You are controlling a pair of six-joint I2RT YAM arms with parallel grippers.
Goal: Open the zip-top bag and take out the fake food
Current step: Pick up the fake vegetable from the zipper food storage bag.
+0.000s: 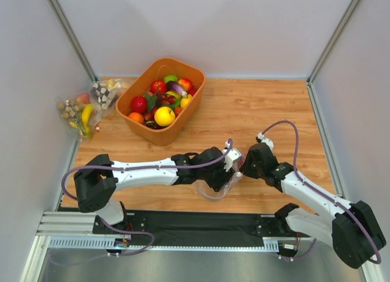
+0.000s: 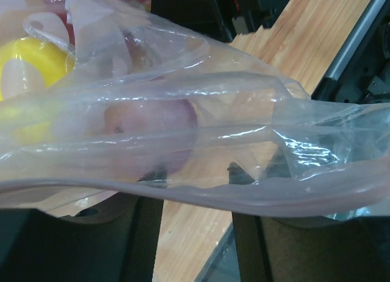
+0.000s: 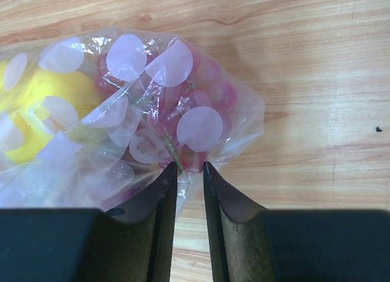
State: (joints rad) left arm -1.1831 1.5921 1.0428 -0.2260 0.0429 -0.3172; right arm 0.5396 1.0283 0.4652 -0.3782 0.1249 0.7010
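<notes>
The zip-top bag point(image 1: 213, 187) is clear plastic with white dots and lies between my two grippers near the front of the wooden table. In the right wrist view the bag point(image 3: 131, 111) holds fake food: a yellow fruit point(image 3: 46, 111) and red grapes point(image 3: 210, 96). My right gripper point(image 3: 189, 166) is nearly closed, with a fold of the bag's film pinched between its tips. In the left wrist view the bag's zip strip point(image 2: 201, 193) runs across in front of my left gripper point(image 2: 196, 172), whose fingers stand wide apart with bare wood between them. A pinkish round piece point(image 2: 152, 126) shows through the film.
An orange basket point(image 1: 141, 128) full of fake fruit stands at the back left of centre. Clear bags with a banana and nuts point(image 1: 85, 108) lie by the left wall. A black mat point(image 1: 201, 224) runs along the near edge. Grey walls close in on three sides.
</notes>
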